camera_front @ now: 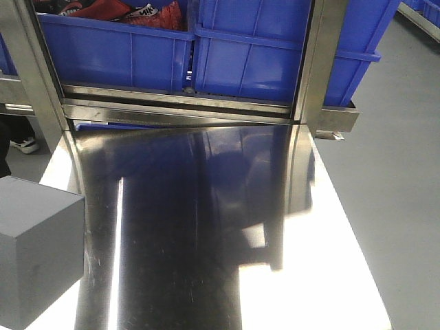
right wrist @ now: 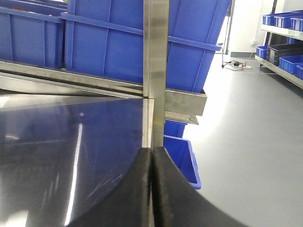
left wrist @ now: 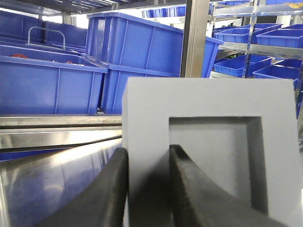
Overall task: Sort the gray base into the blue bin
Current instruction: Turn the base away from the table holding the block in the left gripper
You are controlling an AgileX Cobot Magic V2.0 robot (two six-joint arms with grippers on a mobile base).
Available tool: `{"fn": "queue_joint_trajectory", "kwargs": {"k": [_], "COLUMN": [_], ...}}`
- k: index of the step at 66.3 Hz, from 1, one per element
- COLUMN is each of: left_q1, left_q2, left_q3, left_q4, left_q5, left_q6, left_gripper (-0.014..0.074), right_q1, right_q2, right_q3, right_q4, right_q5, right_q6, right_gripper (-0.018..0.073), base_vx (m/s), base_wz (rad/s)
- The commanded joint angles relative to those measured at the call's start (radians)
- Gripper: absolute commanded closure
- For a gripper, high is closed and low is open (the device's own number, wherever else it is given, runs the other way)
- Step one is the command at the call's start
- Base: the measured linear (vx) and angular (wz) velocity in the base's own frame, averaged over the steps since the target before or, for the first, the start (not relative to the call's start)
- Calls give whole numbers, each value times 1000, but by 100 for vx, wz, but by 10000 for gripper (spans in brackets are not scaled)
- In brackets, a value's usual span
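The gray base [left wrist: 208, 156] is in my left pincer [left wrist: 147, 152]. In the left wrist view it fills the lower right of the frame, with its recessed face towards the camera. One finger lies on the outer side and the other sits inside the recess, so the pincer is clamped on the left wall of the frame. In the front view the gray base sits at the lower left corner, over the edge of the steel table [camera_front: 206, 240]. I judge it to be lifted, though its underside is out of sight. My right pincer [right wrist: 152, 156] is pressed together on nothing, low in its own view. The pick looks done. Left to do are the carry to the blue bin [camera_front: 247, 62] and the release inside it.
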Motion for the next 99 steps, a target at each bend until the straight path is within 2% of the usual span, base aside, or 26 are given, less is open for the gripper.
{"fn": "queue_joint_trajectory", "kwargs": {"k": [1, 33, 99], "left_q1": [-5, -5, -5], "left_q2": [8, 8, 8], "left_q3": [-29, -29, -29], "left_q4": [-11, -11, -11], "left_q5": [-111, -111, -111], "left_q6": [-5, -5, -5], "left_gripper": [602, 602, 602], "right_q1": [-5, -5, -5], "right_q2": [-11, -11, -11], "right_q3": [14, 14, 14], "right_q4": [-11, -11, -11], "right_q5": [-78, -78, -78], "right_q6": [-5, -5, -5], "right_gripper": [568, 568, 568], "base_vx": [0, -3, -9], "base_wz": [-1, -26, -68]}}
